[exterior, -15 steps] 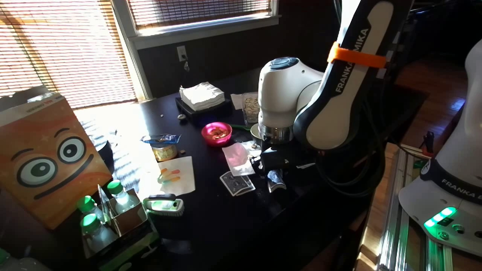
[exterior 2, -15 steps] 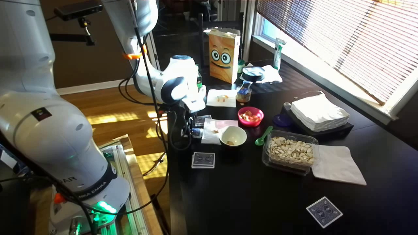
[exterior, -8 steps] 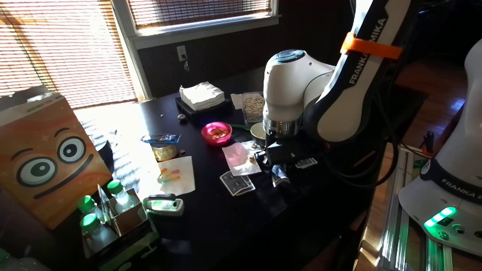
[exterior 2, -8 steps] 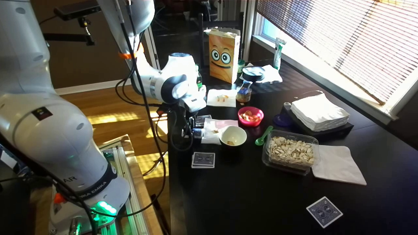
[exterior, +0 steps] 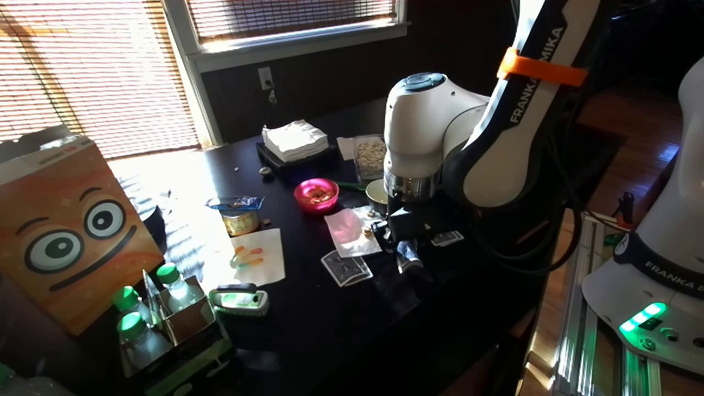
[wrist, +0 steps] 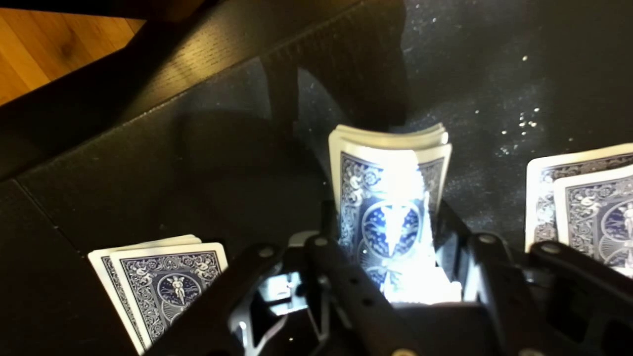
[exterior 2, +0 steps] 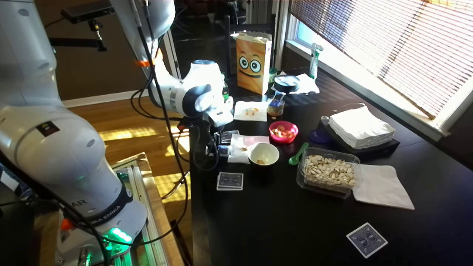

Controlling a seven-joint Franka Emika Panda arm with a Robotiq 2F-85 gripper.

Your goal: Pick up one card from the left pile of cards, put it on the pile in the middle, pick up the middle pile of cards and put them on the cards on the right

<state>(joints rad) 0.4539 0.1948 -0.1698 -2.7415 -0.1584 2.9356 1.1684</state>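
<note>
Since a second ago, the robot arm (exterior: pixel 413 132) has moved a little, and it took the middle pile of cards (wrist: pixel 388 222) along, away from the left pile of cards (exterior: pixel 345 268). The jaws are squeezed on the middle pile, and its cards bend into a curve. The left pile sits near the middle pile on one side. The cards on the right (exterior 2: pixel 230 181) sit near it on the other side. Pale paper (exterior: pixel 356 245) is just beside it, and a pink bowl (exterior 2: pixel 283 132) is farther off on the worktop (exterior 2: pixel 288 214).

Woven blinds (exterior 2: pixel 391 55) and napkins (exterior 2: pixel 362 123) suggest a home.
</note>
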